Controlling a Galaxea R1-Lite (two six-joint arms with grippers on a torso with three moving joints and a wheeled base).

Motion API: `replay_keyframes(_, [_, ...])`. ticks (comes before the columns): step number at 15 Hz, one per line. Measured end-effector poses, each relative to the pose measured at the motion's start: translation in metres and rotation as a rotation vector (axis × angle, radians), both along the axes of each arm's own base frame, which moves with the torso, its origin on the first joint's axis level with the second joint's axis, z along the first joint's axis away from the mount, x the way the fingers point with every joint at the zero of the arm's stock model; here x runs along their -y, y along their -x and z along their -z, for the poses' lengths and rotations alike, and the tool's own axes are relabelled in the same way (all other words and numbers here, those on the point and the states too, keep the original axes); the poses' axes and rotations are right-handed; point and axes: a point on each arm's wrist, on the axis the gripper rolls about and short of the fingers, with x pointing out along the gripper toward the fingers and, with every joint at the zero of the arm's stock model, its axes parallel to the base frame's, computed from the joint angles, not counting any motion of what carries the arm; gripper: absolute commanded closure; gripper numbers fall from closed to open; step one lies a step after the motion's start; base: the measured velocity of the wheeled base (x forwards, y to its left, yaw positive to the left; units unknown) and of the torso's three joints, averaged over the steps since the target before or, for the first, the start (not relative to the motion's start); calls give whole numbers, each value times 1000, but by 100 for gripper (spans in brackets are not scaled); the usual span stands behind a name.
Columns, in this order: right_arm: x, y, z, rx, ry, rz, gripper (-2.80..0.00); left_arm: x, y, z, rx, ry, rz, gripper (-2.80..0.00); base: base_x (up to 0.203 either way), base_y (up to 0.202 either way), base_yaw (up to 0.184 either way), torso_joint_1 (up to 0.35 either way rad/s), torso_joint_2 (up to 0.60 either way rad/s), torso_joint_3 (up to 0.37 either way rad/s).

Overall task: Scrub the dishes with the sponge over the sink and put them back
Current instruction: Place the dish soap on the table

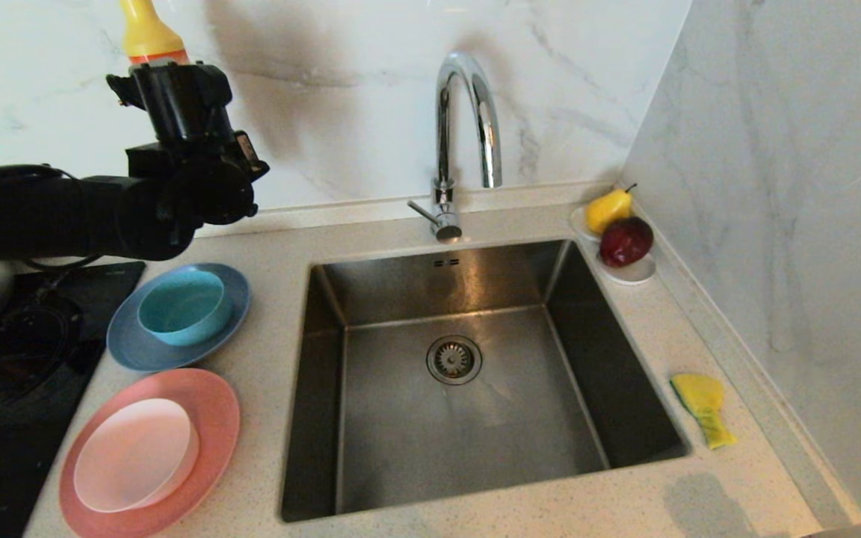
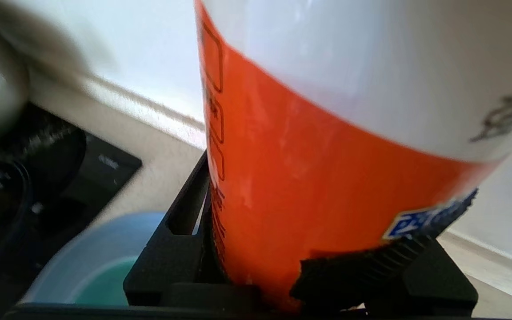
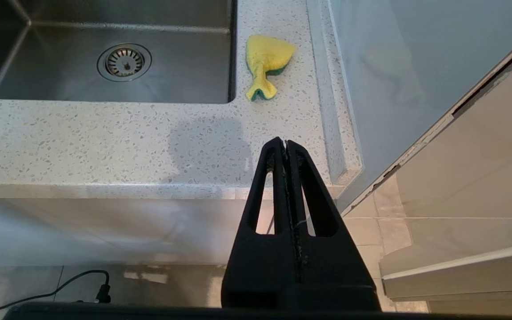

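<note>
The sink (image 1: 475, 373) sits mid-worktop. The left hand (image 2: 256, 275), up by the wall, holds a soap bottle (image 2: 327, 155). The sponge (image 1: 703, 407) lies right of the sink, nearer the right hand (image 3: 286, 144), which is pinched tight, empty.

Bright daylight; faucet (image 1: 468, 134) glares; left wrist view blurred.

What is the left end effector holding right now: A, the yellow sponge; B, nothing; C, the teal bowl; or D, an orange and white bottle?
D: the left end effector is clamped on the orange and white bottle, while the sponge lies on the counter right of the sink and the teal bowl sits on its plate.
</note>
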Motion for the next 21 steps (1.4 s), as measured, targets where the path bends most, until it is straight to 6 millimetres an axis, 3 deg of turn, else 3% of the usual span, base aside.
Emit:
replay_keyframes(8, [0, 0, 0, 0, 0, 0, 0, 16, -51, 73, -23, -5, -85, 0, 0, 0, 0, 0, 0, 0])
replay_keyframes(15, [0, 0, 0, 0, 0, 0, 0, 9, -87, 106, -16, 0, -123, 0, 0, 0, 0, 0, 0, 0])
replay_keyframes(21, [0, 0, 0, 0, 0, 0, 0, 2, -101, 112, 16, 1, -143, 0, 0, 0, 0, 0, 0, 0])
